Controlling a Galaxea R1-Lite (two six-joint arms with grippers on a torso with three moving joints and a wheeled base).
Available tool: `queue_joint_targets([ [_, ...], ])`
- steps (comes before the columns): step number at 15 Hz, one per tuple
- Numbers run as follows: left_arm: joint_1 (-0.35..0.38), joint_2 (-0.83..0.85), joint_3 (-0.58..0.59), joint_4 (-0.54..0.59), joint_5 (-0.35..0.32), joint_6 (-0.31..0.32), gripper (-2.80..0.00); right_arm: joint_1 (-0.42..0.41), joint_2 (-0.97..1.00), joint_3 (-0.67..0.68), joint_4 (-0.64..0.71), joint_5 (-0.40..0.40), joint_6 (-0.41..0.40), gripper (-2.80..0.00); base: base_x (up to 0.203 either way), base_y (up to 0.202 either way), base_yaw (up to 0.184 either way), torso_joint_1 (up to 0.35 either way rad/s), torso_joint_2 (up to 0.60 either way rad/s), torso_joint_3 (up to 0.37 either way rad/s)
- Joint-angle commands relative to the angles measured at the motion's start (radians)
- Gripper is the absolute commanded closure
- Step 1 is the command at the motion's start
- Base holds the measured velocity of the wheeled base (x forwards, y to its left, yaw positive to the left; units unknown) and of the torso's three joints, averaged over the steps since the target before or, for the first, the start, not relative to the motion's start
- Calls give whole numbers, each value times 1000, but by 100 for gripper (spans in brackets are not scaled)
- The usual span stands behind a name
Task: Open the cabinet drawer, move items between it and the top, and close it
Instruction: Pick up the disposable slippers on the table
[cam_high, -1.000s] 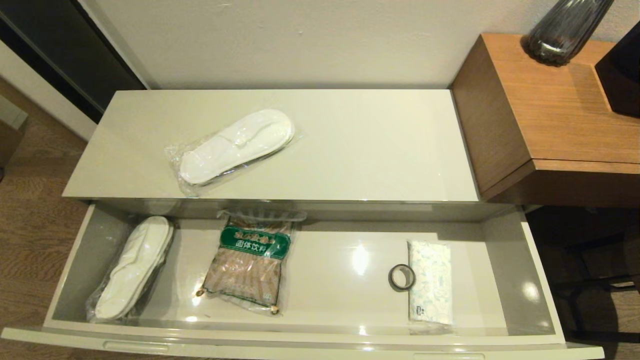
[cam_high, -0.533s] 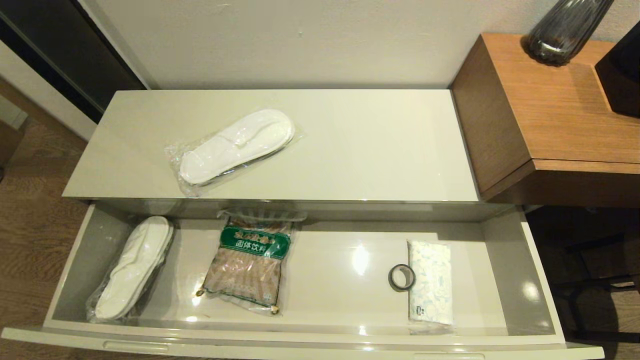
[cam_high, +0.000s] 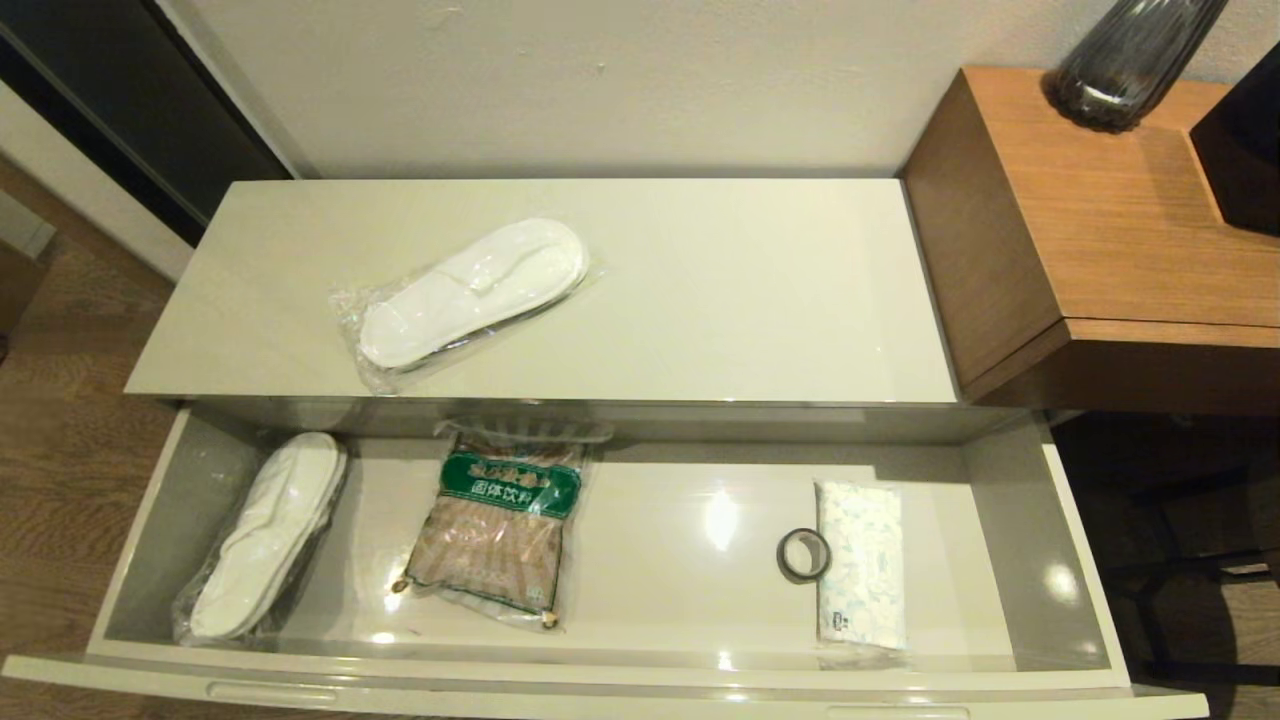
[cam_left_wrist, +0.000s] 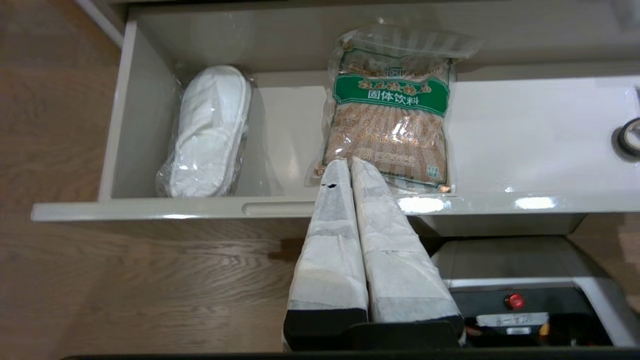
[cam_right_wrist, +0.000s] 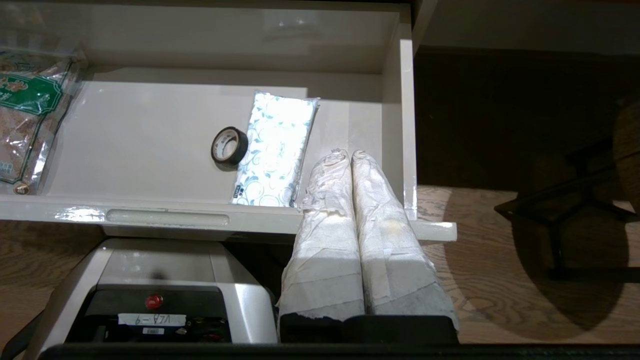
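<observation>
Left wrist view puts my left gripper (cam_left_wrist: 350, 162) nearest me, its taped fingers (cam_left_wrist: 330, 220) pressed together on nothing, hanging over the front edge of the cabinet drawer (cam_high: 620, 682). My right gripper (cam_right_wrist: 347, 155) is likewise clenched and empty, above the drawer's front right corner. Neither shows in the head view.

The drawer stands pulled fully out. Inside it, at the left end, a bagged pair of slippers (cam_high: 265, 535) lies against the side wall. Right of that lies a green-labelled snack bag (cam_high: 500, 520), its far end against the drawer's back wall. Further right, the black tape roll (cam_high: 803, 553) lies touching the left edge of the white packet (cam_high: 860, 563).

Beyond the drawer, on the top (cam_high: 750, 290), a second bagged pair of slippers (cam_high: 470, 290) lies at a slant, left of centre. A brown side table (cam_high: 1100, 230) stands to the right, carrying a dark ribbed vase (cam_high: 1130, 55).

Compared with the head view a second ago, I see nothing shifted: every item sits where it was.
</observation>
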Motion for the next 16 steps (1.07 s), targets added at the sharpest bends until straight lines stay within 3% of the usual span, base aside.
queue_joint_targets([
  [1,1,20,-76,82,0,35,0,0,2,0,0,0,-1,0,0,0,0,0,0,0],
  [4,1,137,-313,276,-2,35,0,0,2,0,0,0,-1,0,0,0,0,0,0,0],
  [7,1,350,-513,344,23,-6,0,0,2,0,0,0,-1,0,0,0,0,0,0,0],
  [11,0,738,-828,455,41,1,0,0,2,0,0,0,-1,0,0,0,0,0,0,0],
  [14,-2,1027,-1044,572,83,74,0,0,2,1,0,0,-1,0,0,0,0,0,0,0],
  [16,-20,1203,-1150,591,105,162,0,0,2,0,0,0,-1,0,0,0,0,0,0,0],
])
